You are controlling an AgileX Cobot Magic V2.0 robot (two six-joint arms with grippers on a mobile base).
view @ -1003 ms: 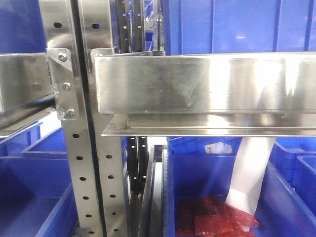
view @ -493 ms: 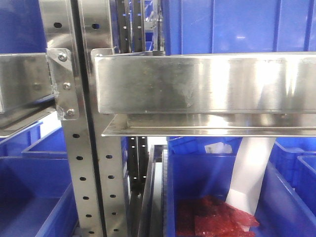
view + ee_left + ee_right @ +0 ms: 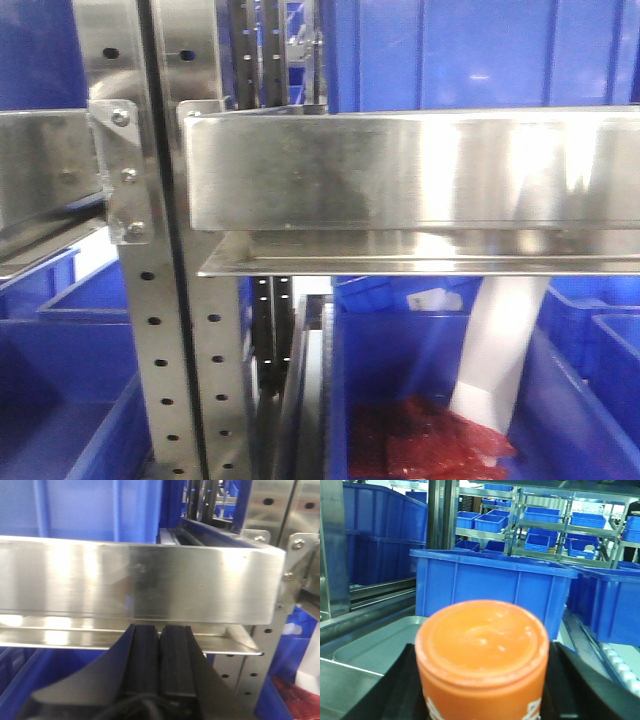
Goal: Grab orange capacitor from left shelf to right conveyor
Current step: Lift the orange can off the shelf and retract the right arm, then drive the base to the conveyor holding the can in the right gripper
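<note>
Right claw (image 3: 485, 702) around orange capacitor (image 3: 482, 650)

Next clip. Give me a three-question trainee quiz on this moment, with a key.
1. True or false: the left gripper is shut on nothing.
2. What holds the orange capacitor? A) left gripper B) right gripper C) nothing
3. Fill in: under the left shelf rail, the blue bin holds ___ packets.
Key: 1 true; 2 B; 3 red.
</note>
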